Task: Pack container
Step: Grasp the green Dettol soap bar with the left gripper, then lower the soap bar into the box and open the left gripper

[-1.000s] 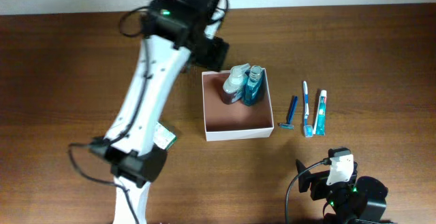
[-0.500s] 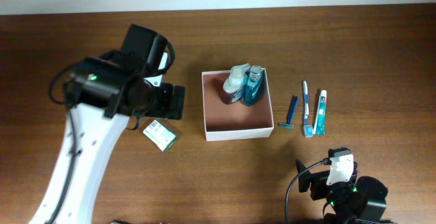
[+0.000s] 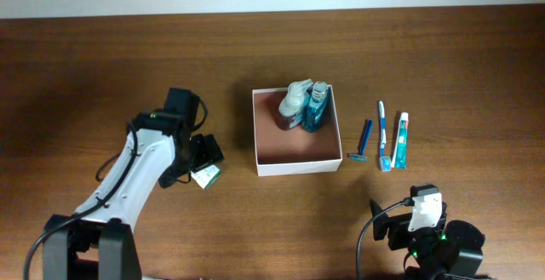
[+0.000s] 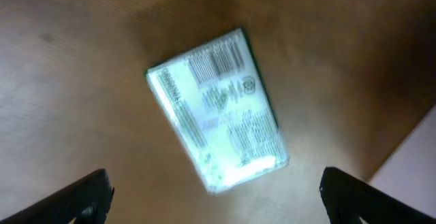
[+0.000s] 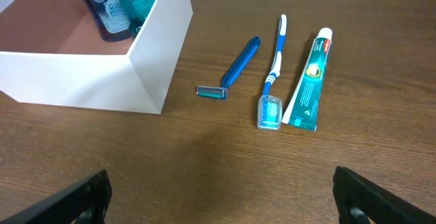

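Note:
The container [image 3: 296, 166] is a square white-walled box with a reddish-brown inside at the table's middle; it also shows in the right wrist view [image 5: 146, 60]. Two bottles [image 3: 305, 105] stand in its far right corner. A small green-and-white soap box [image 3: 204, 176] lies flat on the table left of the container, large in the left wrist view [image 4: 216, 108]. My left gripper [image 3: 201, 162] hangs open right above the soap box, fingers [image 4: 218, 197] wide apart and empty. My right gripper [image 5: 218, 197] is open and empty, parked low at the front right [image 3: 400, 229].
Right of the container lie a blue razor [image 3: 363, 141], a toothbrush [image 3: 383, 135] and a toothpaste tube [image 3: 400, 141], side by side. They show in the right wrist view too: razor [image 5: 235, 67], toothbrush [image 5: 272, 74], tube [image 5: 308, 81].
My left arm has swung from above the container's back left corner down and left, and now hangs low over the soap box. The right arm has not moved.

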